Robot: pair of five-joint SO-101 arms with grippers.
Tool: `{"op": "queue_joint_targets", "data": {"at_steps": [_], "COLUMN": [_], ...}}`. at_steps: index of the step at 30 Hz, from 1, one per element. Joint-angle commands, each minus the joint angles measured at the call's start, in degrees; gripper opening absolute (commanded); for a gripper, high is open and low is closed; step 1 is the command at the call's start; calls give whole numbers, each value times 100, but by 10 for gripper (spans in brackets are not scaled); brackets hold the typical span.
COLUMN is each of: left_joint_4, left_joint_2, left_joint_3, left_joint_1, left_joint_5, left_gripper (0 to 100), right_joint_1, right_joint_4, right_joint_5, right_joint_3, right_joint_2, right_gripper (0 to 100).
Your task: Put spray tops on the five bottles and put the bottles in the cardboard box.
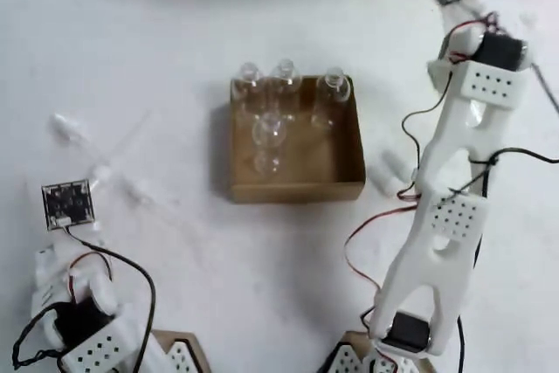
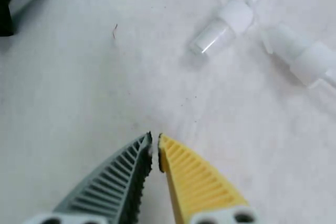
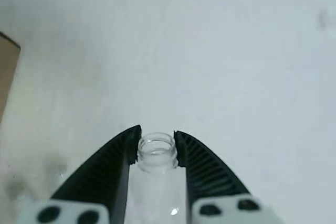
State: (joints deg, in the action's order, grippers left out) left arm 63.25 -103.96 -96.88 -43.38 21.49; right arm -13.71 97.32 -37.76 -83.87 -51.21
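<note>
Black ribbed right hand (image 3: 156,136) around clear bottle (image 3: 156,157)

- A box (image 1: 297,189) sits open in the middle of the table (image 1: 131,50).
- Four bottles (image 1: 269,133) stand in it, three along the far wall and one nearer the middle.
- Spray tops (image 1: 72,128) lie scattered left of the box.
- The left arm (image 1: 79,329) is at the near left corner.
- The right arm (image 1: 454,207) stretches up the right side.

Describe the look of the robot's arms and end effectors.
The left arm and right arm are white shells with perforated plates, black motors, red and black cables. The left end effector has one grey and one yellow ribbed finger; the right end effector has two black ones.
</note>
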Motion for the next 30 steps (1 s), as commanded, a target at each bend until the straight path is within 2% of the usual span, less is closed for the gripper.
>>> {"op": "queue_joint_targets", "data": {"at_steps": [1, 4, 8, 13, 16, 20, 25, 30], "left_joint_4": [9, 9, 9, 9, 9, 9, 18, 18], "left_joint_2": [-57, -57, -57, -57, -57, -57, -57, -57], "left_joint_3": [18, 18, 18, 18, 18, 18, 18, 18], "left_joint_1": [66, 66, 66, 66, 66, 66, 66, 66], "left_joint_5": [9, 9, 9, 9, 9, 9, 9, 9], "left_gripper": [31, 31, 31, 31, 31, 31, 31, 31], "right_joint_1": [-31, -31, 136, 945, 1516, 1877, 1982, 1982], "right_joint_4": [189, 189, 189, 119, -259, -1086, -2220, -3969], "right_joint_5": [712, 1020, 1187, 1169, 1187, 1196, 1196, 1196], "right_joint_3": [-193, 440, 2110, 4255, 5196, 6602, 8563, 10391], "right_joint_2": [1446, 2308, 3864, 6185, 7380, 8637, 9938, 11169], "right_gripper": [15, 15, 15, 17, 18, 18, 18, 18]}}
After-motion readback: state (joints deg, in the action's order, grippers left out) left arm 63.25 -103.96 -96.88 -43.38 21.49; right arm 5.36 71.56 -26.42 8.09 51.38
